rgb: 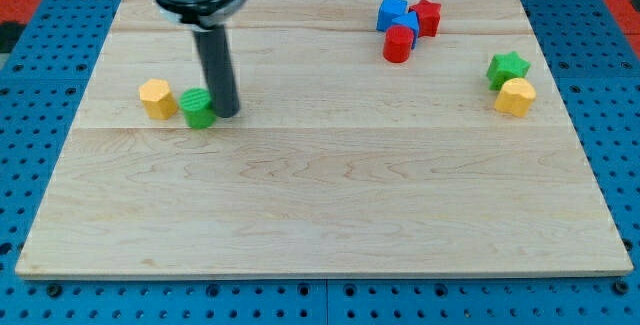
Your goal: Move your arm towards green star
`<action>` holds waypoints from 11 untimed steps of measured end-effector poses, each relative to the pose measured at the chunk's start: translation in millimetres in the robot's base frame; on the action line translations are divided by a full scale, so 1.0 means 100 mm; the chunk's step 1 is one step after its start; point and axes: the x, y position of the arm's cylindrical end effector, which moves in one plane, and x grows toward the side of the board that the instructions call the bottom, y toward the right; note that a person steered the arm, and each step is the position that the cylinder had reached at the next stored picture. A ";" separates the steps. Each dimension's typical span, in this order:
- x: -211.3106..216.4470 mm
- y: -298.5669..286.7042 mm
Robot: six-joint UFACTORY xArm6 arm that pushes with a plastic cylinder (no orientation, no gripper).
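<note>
The bench was a pale wooden board lying on a blue perforated base. Near the view's left edge a yellow block sat just beside a green cylinder, and my tip rested on the wood touching that cylinder's right side. At the view's top a blue block, a red star-like block and a red cylinder were bunched together. Toward the view's right the green star touched a yellow block just below it.
</note>
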 end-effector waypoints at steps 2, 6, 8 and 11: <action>0.16 -0.38; 0.67 3.90; 0.56 4.77; -0.68 4.49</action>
